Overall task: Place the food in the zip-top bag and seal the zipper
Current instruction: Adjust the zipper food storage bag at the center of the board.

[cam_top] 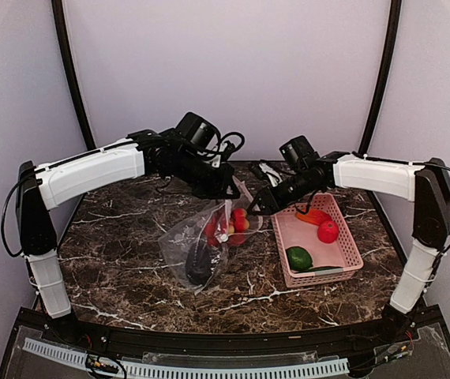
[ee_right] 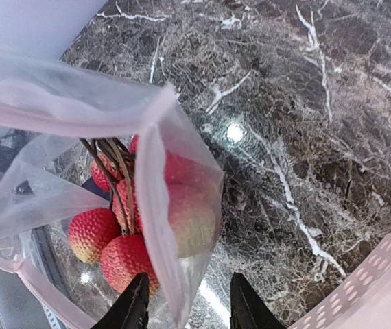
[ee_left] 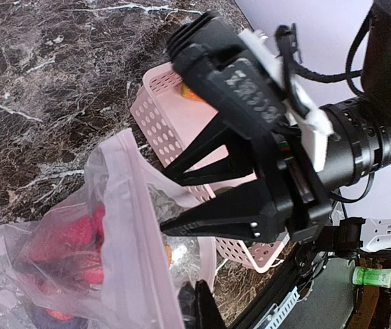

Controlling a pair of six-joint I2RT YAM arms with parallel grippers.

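Layout, top view, left to right.

Left gripper sits at the raised mouth of the bag, toward 12 o'clock from the middle of the table. Both dark fingers show close together in its own camera, but I cannot tell whether it is clamped. The mouth standing up suggests a grip, but that is inference.

Bag: clear, thin, crinkled film, limp. Its long axis runs from the mouth at 1 o'clock to the bottom at 7 o'clock. Inside, bumpy red pieces are bunched near the mouth. The eggplant, dark and smooth, lies at the low end. Zipper: pale pink strip, unsealed, mouth gaping.

Right gripper: fingers partly open and closing, holding nothing. Key relation: in its wrist view the zipper edge runs toward 12 o'clock from between the two fingers. One finger is on each side of the film, with no contact that I can see. I judge the right arm to be the one placed to pinch that edge.

Basket: at 3 o'clock of the bag, just beside it, pink perforated plastic. It holds an orange-red oval, a glossy red ball and a green piece.

Judgement: loading unfinished, sealing not started. The film looks slippery and may slide out of a shallow pinch.
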